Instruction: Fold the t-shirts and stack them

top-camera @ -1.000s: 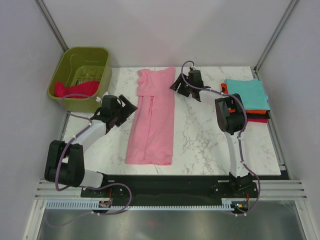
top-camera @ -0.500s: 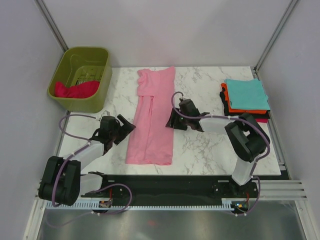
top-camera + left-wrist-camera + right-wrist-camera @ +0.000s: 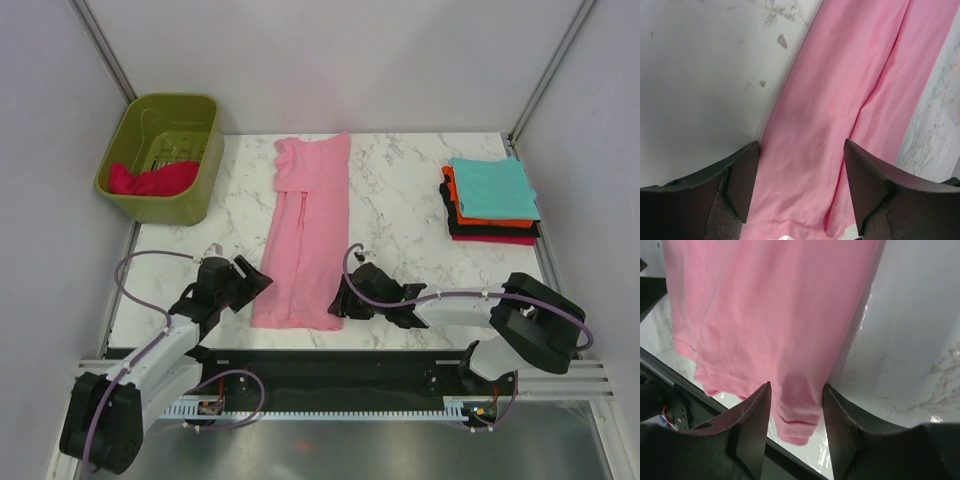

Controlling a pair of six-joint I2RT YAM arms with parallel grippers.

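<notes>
While the light pink cloth t-shirt (image 3: 305,235), folded lengthwise into a long strip, lies down the middle of the white marble tabletop (image 3: 400,220), both grippers are at its near end. The left gripper (image 3: 802,150) has its jaws spread wide over the left edge, just short of the corner of the hem. The right gripper (image 3: 796,390) has its jaws apart on both sides of the right corner, not pressed together. A stack of folded shirts (image 3: 492,200), teal on top, sits at the far right corner. A crimson red shirt (image 3: 150,180) lies in the olive-green plastic basket (image 3: 160,205) at the far left corner.
</notes>
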